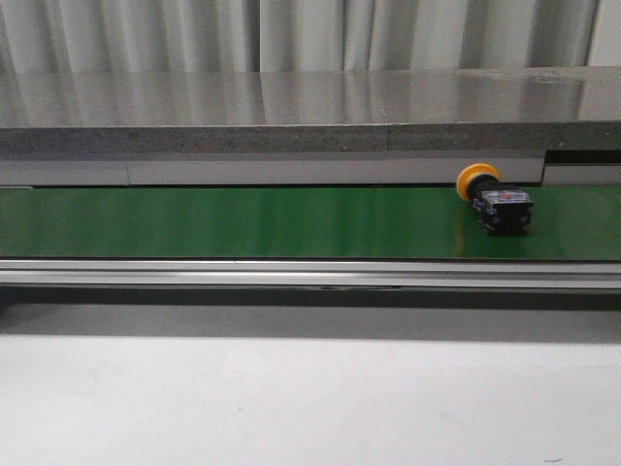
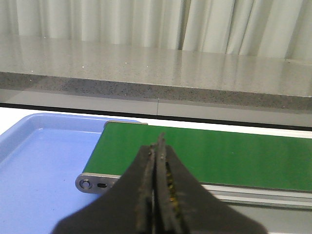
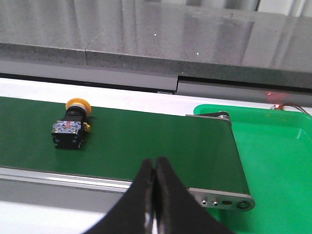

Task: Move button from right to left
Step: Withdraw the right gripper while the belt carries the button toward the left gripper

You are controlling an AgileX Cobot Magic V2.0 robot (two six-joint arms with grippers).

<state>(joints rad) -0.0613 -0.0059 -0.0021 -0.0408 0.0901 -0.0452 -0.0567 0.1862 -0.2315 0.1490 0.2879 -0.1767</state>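
One button lies on its side, far right on your belt | both grippers pressed together, empty | open right first.

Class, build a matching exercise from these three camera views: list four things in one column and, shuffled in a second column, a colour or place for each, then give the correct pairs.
Column one:
1. button
2. blue tray
3. green tray
4. conveyor belt

Column two:
A. sits past the belt's end in the right wrist view
B. lies on its side on the belt, yellow cap on a black body
C. dark green strip running across the front view
D. sits past the belt's end in the left wrist view

Pairs: 1-B, 2-D, 3-A, 4-C
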